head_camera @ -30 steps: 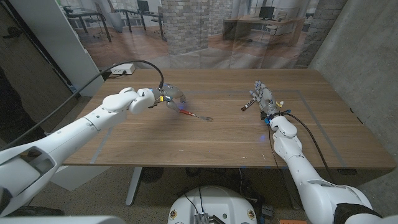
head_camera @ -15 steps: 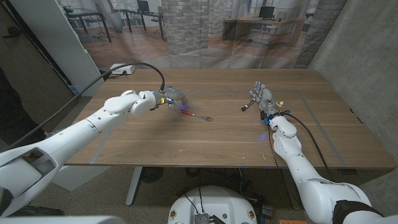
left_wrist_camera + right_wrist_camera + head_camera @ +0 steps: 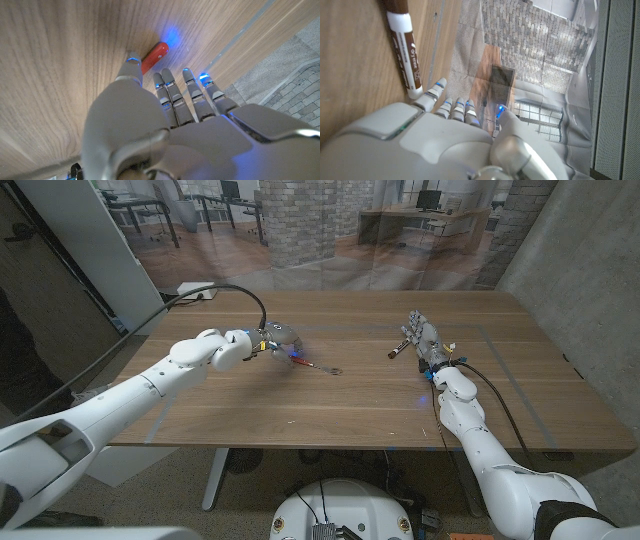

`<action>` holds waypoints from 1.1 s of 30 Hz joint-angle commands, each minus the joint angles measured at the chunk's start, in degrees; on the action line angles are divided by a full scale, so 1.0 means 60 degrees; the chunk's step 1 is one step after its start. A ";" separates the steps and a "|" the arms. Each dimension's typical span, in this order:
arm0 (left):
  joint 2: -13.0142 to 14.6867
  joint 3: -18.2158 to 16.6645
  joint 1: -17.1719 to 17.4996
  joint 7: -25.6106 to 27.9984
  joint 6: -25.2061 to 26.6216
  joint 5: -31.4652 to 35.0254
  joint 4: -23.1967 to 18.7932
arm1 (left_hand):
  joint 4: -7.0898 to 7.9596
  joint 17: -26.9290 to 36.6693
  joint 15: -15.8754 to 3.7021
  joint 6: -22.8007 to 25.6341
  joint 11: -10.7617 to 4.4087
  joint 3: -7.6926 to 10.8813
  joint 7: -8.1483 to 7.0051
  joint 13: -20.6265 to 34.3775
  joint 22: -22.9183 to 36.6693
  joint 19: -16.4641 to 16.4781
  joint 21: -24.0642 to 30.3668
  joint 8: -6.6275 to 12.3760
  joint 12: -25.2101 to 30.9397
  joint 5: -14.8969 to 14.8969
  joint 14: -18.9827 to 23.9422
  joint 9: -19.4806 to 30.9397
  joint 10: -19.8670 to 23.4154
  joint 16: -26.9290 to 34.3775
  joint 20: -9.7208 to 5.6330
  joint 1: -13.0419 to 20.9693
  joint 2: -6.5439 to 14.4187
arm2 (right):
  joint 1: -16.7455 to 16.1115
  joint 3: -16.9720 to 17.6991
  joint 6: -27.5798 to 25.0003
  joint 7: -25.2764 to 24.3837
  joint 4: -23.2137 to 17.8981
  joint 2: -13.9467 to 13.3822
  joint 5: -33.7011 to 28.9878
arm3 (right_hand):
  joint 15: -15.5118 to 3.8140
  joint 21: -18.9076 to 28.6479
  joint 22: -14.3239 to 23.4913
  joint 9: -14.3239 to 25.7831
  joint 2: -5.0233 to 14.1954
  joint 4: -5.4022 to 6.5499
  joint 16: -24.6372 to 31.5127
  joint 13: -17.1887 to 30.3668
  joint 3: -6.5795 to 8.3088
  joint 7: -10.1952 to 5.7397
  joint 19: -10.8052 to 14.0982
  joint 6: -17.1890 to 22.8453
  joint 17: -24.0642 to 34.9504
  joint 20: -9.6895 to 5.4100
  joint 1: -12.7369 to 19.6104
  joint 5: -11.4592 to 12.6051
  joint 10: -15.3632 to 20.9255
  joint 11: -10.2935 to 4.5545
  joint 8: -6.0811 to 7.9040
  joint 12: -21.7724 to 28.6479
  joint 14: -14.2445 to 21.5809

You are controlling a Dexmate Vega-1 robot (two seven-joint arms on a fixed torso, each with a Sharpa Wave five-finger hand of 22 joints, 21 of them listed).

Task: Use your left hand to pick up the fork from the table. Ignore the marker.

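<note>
Left hand (image 3: 280, 340) is hovering right over the fork's (image 3: 312, 365) red handle, fingers spread, gripping nothing yet. Fork is lying on the counter (image 3: 350, 405), so the grab and lift are looking undone. Right hand (image 3: 425, 340) is idling beside the marker (image 3: 398, 348), holding nothing

We take this for an office, wooden table (image 3: 380, 395) with us, brick pillar (image 3: 300, 220) at twelve o'clock, desks with monitors (image 3: 428, 198) (dim) at one o'clock.
</note>
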 commanded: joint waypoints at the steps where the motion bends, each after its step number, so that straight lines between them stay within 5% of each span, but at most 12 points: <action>1: -0.0051 0.0115 -0.0009 0.0043 0.0030 0.0128 0.0061 | -0.0023 0.0067 -0.1171 0.0127 -0.0016 -0.0057 0.0030 0.0047 0.0026 0.0086 0.0074 0.0069 0.0054 0.0064 0.0064 0.0030 0.0067 0.0082 -0.0014 0.0123 0.0041 | 0.0011 0.0020 0.0022 -0.0001 0.0035 0.0009 0.0007 | 0.0038 0.0059 0.0046 0.0023 -0.0009 -0.0036 0.0030 0.0057 -0.0004 0.0003 0.0033 0.0079 0.0029 -0.0073 -0.0034 0.0060 0.0075 -0.0003 0.0029 0.0009 0.0019; 22: -0.0415 0.0499 -0.0369 0.0536 0.0087 0.0310 0.0840 | -0.0062 0.0245 -0.1298 0.0689 -0.0061 -0.0037 0.0087 0.0218 0.0044 0.0333 0.0240 0.0379 0.0353 0.0006 0.0599 0.0037 0.0621 0.0360 -0.0047 0.0399 0.0341 | -0.0008 0.0066 -0.0032 -0.0084 0.0007 -0.0021 -0.0026 | 0.0038 0.0060 0.0046 0.0023 -0.0009 -0.0041 0.0029 0.0057 -0.0007 -0.0002 0.0036 0.0075 0.0031 -0.0078 -0.0046 0.0067 0.0078 -0.0002 0.0026 0.0010 0.0013; 33: -0.0564 0.0745 -0.0526 0.1224 -0.0067 0.0300 0.1354 | -0.0193 0.0391 -0.1637 0.1995 -0.0230 0.0080 0.0106 0.0361 0.0068 0.0807 0.0549 0.0965 0.0811 -0.0213 0.1761 0.0014 0.1801 0.0823 -0.0300 0.0944 0.0567 | 0.0246 0.0031 0.0027 -0.0130 0.0409 -0.0050 -0.0122 | 0.0037 0.0059 0.0046 0.0023 -0.0008 -0.0044 0.0028 0.0057 -0.0008 -0.0009 0.0035 0.0074 0.0031 -0.0076 -0.0051 0.0071 0.0069 -0.0010 0.0025 0.0007 0.0011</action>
